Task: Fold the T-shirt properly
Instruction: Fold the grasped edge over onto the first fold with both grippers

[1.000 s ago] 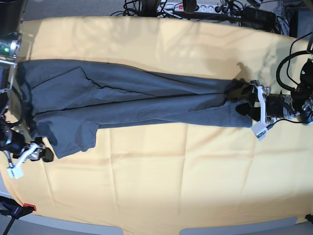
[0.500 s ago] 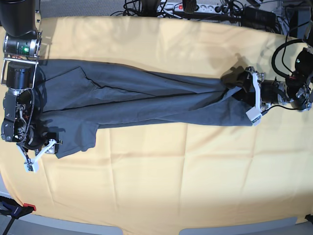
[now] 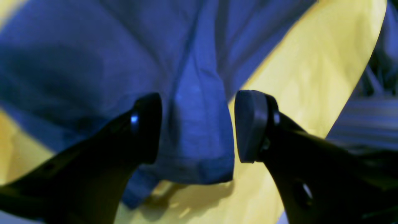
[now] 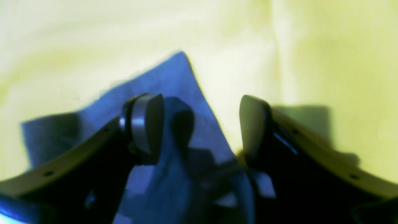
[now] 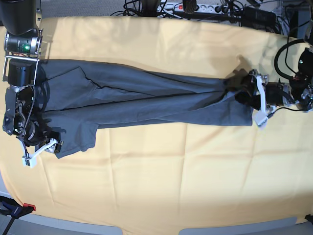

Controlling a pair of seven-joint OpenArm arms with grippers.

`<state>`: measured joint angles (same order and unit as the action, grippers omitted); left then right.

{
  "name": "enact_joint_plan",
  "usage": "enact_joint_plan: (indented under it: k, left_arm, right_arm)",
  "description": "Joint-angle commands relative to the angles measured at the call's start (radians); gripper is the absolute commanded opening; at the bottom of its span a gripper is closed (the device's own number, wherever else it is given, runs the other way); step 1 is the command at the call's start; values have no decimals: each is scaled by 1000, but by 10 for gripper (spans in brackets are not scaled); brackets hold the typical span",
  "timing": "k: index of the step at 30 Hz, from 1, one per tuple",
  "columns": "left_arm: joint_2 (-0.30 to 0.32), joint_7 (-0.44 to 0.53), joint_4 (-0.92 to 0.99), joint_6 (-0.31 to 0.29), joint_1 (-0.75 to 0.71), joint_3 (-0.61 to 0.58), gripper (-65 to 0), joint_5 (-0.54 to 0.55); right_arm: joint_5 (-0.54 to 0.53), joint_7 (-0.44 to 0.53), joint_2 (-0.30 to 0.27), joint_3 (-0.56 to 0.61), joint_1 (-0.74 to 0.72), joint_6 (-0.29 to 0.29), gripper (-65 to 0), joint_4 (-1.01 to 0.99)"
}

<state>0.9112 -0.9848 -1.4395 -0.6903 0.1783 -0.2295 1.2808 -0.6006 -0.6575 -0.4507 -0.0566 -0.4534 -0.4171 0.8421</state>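
Shirt position: the T-shirt [image 5: 142, 100] is stretched lengthwise across the yellow cloth [image 5: 166, 186], folded into a long narrow band. At the base view's right end, the left gripper [image 5: 257, 104] is set at the hem; in its wrist view the jaws are spread wide, with a hemmed fold of fabric [image 3: 199, 137] between them, not pinched. At the opposite end, the right gripper [image 5: 41, 149] is placed at the shirt's corner [image 4: 183, 102], jaws likewise parted, one finger over cloth, nothing clamped.
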Motion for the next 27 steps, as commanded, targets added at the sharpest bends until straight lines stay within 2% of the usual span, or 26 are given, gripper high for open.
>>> enact_joint_plan:
  k: [1, 5, 8, 9, 12, 16, 23, 25, 27]
  left_arm:
    - [20, 19, -11, -8, 19, 39, -266, 32]
    - [20, 19, -11, -8, 19, 128, -266, 58]
    - [20, 19, -11, -8, 19, 173, -266, 76]
    - [20, 18, -11, -8, 19, 181, -266, 79]
    - [22, 17, -11, -8, 18, 187, -266, 79]
    - [22, 16, -11, -8, 19, 187, -266, 79]
    - [20, 19, -11, -8, 19, 187, -266, 78]
    - [20, 19, -11, -8, 19, 187, -266, 77]
    - [20, 19, -11, -8, 19, 187, -266, 77]
  right_arm:
    - [-22, -30, -9, -2, -18, -31, -245, -22]
    - [-82, -45, -10, -2, -17, -153, -248, -72]
    - [-142, -103, -10, -2, -31, -254, -253, -72]
    - [-171, -127, -10, -2, -39, -281, -274, -71]
    - [-227, -159, -10, -2, -61, -281, -381, -71]
    - [-227, -147, -15, -2, -91, -281, -645, -71]
    - [-274, -165, -45, -2, -105, -281, -650, -17]
    - [-313, -211, -53, -2, -103, -281, -650, 30]
    - [-381, -298, -62, -2, -103, -281, -650, 77]
